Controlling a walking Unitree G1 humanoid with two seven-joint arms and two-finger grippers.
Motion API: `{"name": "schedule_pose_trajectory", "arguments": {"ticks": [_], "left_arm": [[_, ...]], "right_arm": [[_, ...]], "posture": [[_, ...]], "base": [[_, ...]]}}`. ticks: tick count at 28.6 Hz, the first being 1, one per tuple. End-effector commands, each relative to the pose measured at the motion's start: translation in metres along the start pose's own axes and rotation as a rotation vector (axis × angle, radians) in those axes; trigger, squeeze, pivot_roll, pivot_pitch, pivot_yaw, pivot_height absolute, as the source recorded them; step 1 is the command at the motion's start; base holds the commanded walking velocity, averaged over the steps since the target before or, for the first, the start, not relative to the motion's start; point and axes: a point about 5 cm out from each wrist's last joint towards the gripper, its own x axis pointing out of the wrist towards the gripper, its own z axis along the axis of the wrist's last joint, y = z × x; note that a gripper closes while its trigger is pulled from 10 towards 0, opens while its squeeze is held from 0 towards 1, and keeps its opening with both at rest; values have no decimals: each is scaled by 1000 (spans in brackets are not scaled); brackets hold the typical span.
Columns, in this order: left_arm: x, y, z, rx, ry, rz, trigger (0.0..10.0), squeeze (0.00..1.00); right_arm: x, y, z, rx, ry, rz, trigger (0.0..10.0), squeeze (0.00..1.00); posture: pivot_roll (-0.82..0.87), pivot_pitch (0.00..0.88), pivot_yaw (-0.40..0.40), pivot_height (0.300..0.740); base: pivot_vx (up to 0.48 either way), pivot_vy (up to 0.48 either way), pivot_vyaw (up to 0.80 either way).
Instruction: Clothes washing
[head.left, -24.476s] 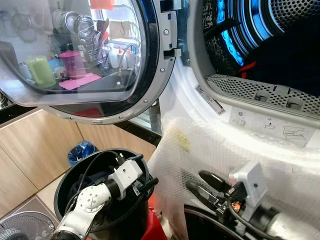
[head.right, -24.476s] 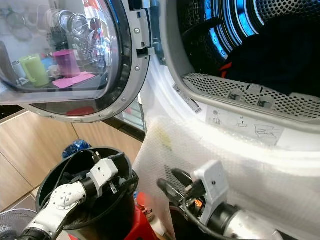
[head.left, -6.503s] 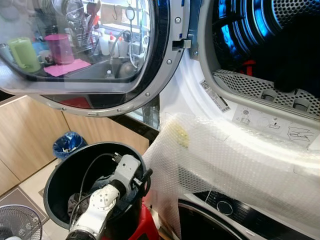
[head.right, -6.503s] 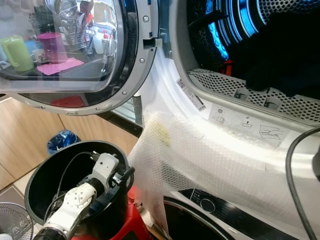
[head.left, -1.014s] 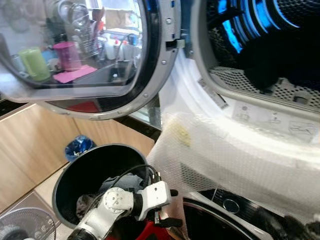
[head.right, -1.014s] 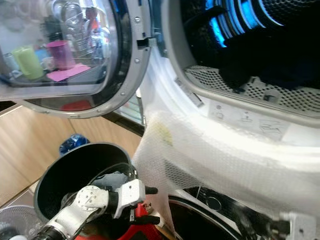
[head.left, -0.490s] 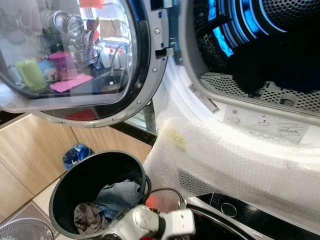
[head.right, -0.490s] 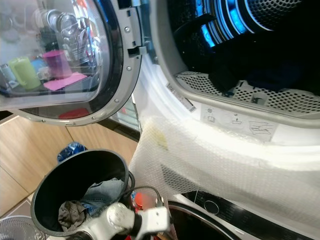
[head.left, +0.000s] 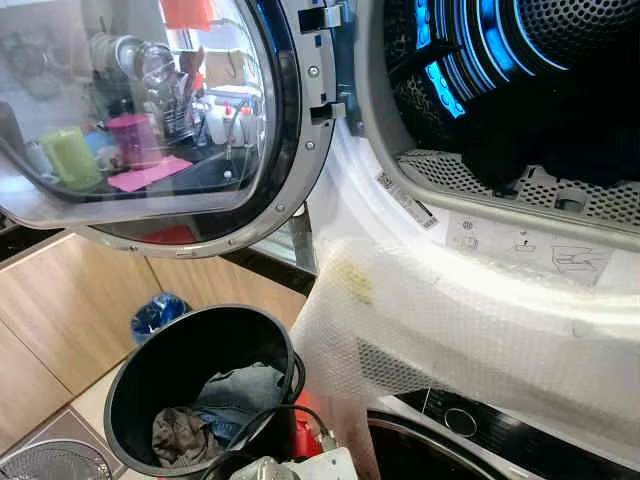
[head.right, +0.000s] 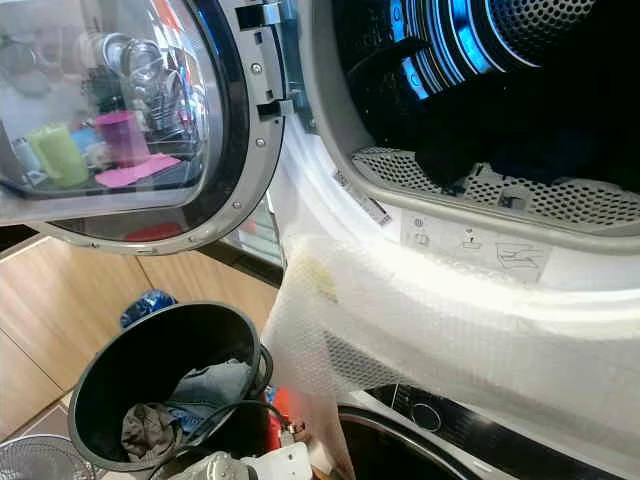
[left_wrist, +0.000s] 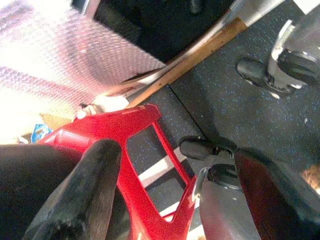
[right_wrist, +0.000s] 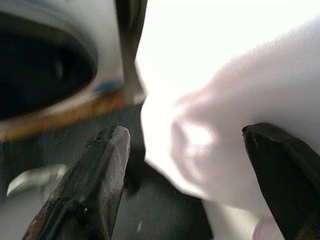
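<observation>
Drum mouth (head.left: 520, 90) stands open, dark clothes (head.left: 560, 120) heaped inside. Door (head.left: 150, 120) swings wide left of it; bubble wrap (head.left: 470, 330) drapes below, bucket (head.left: 150, 380) under the door.

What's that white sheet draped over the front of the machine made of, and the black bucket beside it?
The sheet looks like bubble wrap: translucent white plastic with a fine dotted texture that lets the dark panel behind it show through. The bucket seems to be smooth, slightly glossy black plastic, judging by its thin rolled rim, though painted metal can't be ruled out.
</observation>
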Motion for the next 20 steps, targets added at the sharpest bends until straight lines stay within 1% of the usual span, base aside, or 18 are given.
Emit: {"name": "schedule_pose_trajectory", "arguments": {"ticks": [1,2,3,6,8,10,12,14,18,20], "left_arm": [[-3,3,-9,-13,44,17,10000,0],[-2,3,-9,-22,44,20,10000,0],[-2,2,-9,-28,42,23,10000,0],[-1,1,-8,-29,42,25,10000,0],[-1,1,-8,-25,42,24,10000,0],[-1,1,-6,-18,37,20,10000,0],[0,1,-5,-13,33,20,10000,0],[0,1,-4,-12,32,24,10000,0],[0,1,-4,-12,32,24,10000,0],[0,-1,-6,-4,35,17,10000,0]], "right_arm": [[0,0,1,44,-10,-12,10000,0],[2,-3,5,104,-13,-24,10000,0],[3,-3,7,124,-13,-22,10000,0],[4,-2,10,104,-33,-20,10000,0],[4,-1,12,109,-41,-23,10000,0],[4,0,12,136,-43,-31,10000,0],[3,3,8,134,-27,-30,10000,0],[1,5,0,109,-4,-36,10000,0],[1,5,0,109,-4,-36,10000,0],[-2,8,-10,137,18,-19,10000,0]], "posture": [[-82,0,73,740],[-86,0,73,740],[-86,0,73,740],[-87,0,74,740],[-89,0,75,740],[-92,0,82,740],[-92,0,84,740],[-96,0,88,740],[-96,0,88,740],[-107,0,99,740]], "base": [[0,0,0],[0,0,0],[0,0,0],[0,0,0],[0,0,0],[0,0,0],[0,0,0],[0,0,0],[0,0,0],[0,0,0]]}}
